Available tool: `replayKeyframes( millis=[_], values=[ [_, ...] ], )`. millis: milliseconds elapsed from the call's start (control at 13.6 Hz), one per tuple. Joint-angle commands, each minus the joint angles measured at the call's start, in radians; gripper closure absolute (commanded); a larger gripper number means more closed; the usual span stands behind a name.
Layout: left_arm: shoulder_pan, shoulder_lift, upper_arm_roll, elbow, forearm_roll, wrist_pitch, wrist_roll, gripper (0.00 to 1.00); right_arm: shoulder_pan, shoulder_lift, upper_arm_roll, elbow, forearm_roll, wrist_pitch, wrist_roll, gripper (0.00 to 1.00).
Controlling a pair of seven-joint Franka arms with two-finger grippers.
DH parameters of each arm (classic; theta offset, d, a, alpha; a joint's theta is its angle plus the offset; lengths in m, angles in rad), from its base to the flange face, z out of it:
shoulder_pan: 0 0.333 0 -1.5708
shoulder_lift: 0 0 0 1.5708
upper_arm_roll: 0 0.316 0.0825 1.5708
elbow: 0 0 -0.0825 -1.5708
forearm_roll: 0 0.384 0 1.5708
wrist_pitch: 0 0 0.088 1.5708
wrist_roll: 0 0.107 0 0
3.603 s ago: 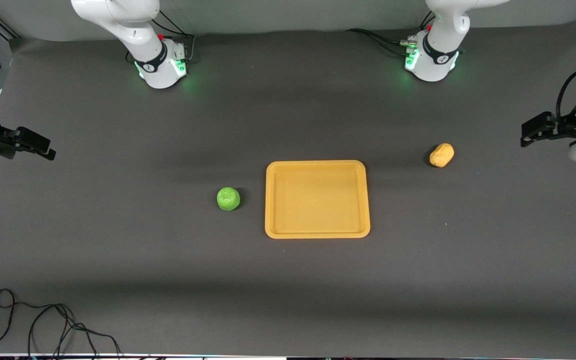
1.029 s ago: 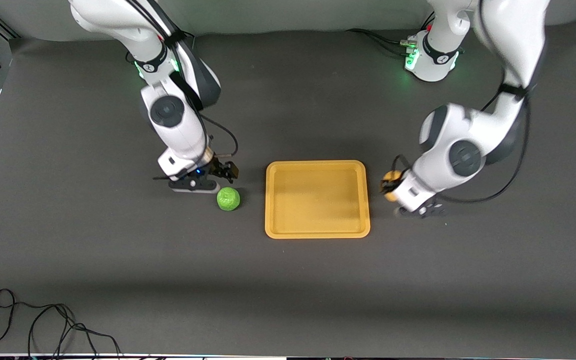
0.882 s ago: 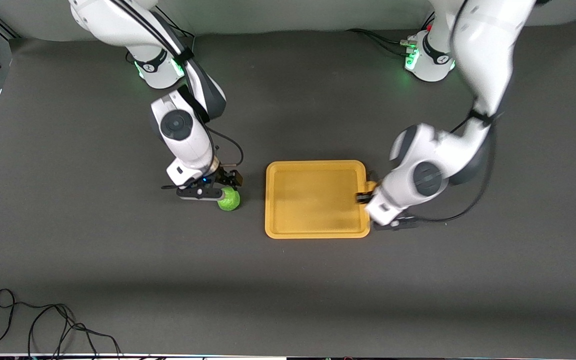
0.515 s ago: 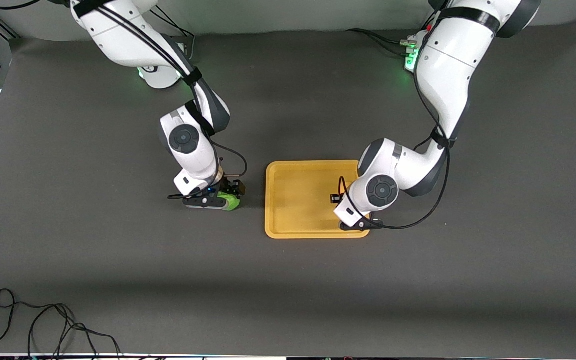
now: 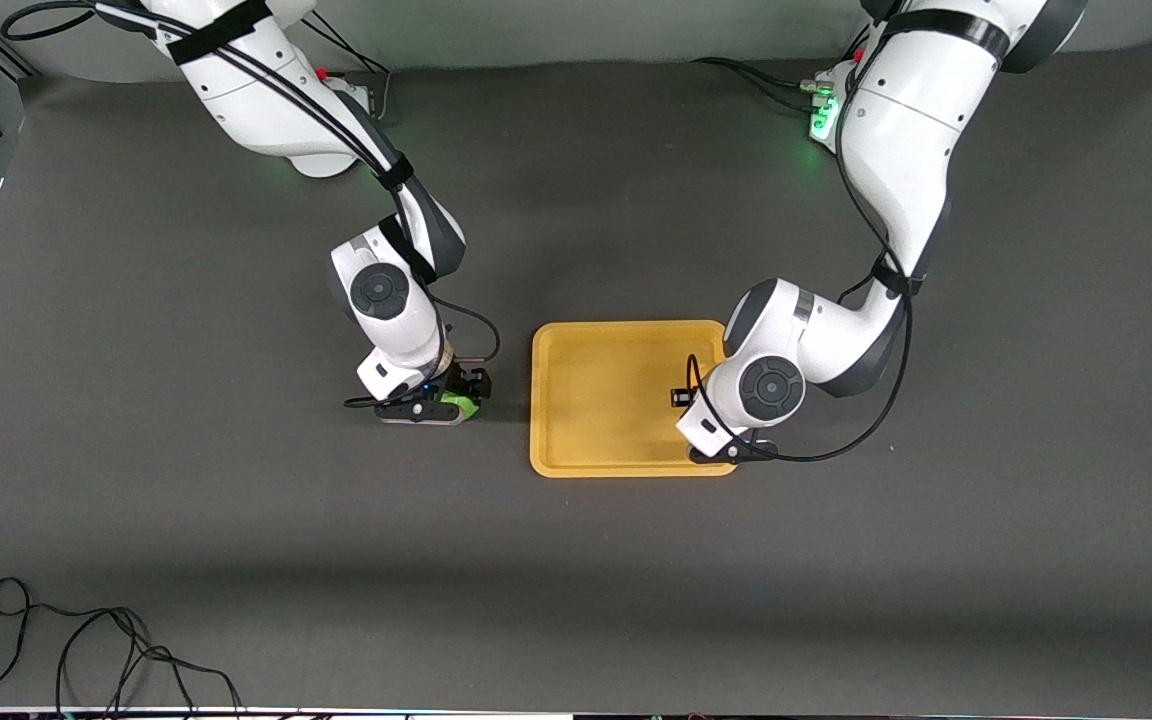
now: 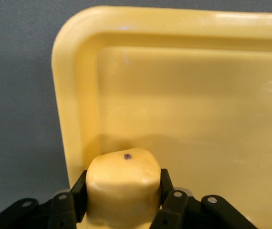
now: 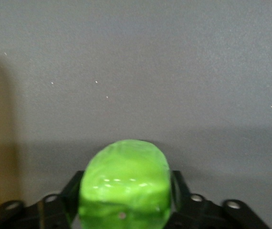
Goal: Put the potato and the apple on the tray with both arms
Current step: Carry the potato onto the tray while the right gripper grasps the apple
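Left gripper (image 6: pixel 122 217) clamps the yellow-tan oblong potato (image 6: pixel 121 186) over the flat orange-yellow plastic tray (image 5: pixel 596 345) mid-worktop, release due next; right gripper (image 7: pixel 124 214), closing on the round green apple (image 7: pixel 124 183) beside the tray, must lift and carry across.

A dark grey table (image 5: pixel 576 560) carries the tray (image 5: pixel 596 466) and a loose black cable (image 5: pixel 86 650).

From the front, my left wrist hides the potato (image 6: pixel 122 187) entirely and covers a tray (image 5: pixel 596 400) corner. My right wrist hides most of the apple (image 5: pixel 456 403). Both wrist views cut off the fruit's underside and my fingers (image 6: pixel 167 188) at the frame edge.
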Motion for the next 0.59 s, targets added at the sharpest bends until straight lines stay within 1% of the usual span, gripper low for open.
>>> replayKeyframes(
  millis=[0,74,221,294,441,515],
  values=[
    [-0.010,-0.017,0.006,-0.006,0.050,-0.029,-0.015,0.61,-0.007,-0.015,-0.002,0.052,-0.019,-0.044,-0.011,0.50],
    [-0.012,-0.015,0.006,-0.007,0.078,-0.027,-0.017,0.51,-0.010,-0.047,-0.004,0.070,-0.019,-0.099,-0.014,0.50],
    [-0.012,-0.015,0.006,-0.007,0.083,-0.026,-0.019,0.33,-0.010,-0.132,-0.015,0.101,-0.019,-0.226,-0.016,0.49],
    [-0.013,-0.014,0.006,-0.009,0.084,-0.009,-0.019,0.22,-0.010,-0.168,-0.016,0.127,-0.017,-0.306,-0.019,0.49],
    [-0.020,-0.011,0.006,-0.010,0.084,0.017,-0.020,0.16,-0.010,-0.226,-0.016,0.220,-0.006,-0.499,-0.027,0.49],
    [-0.020,-0.011,0.006,-0.010,0.084,0.017,-0.020,0.11,-0.010,-0.239,-0.016,0.292,-0.005,-0.609,-0.025,0.49]
  ],
)
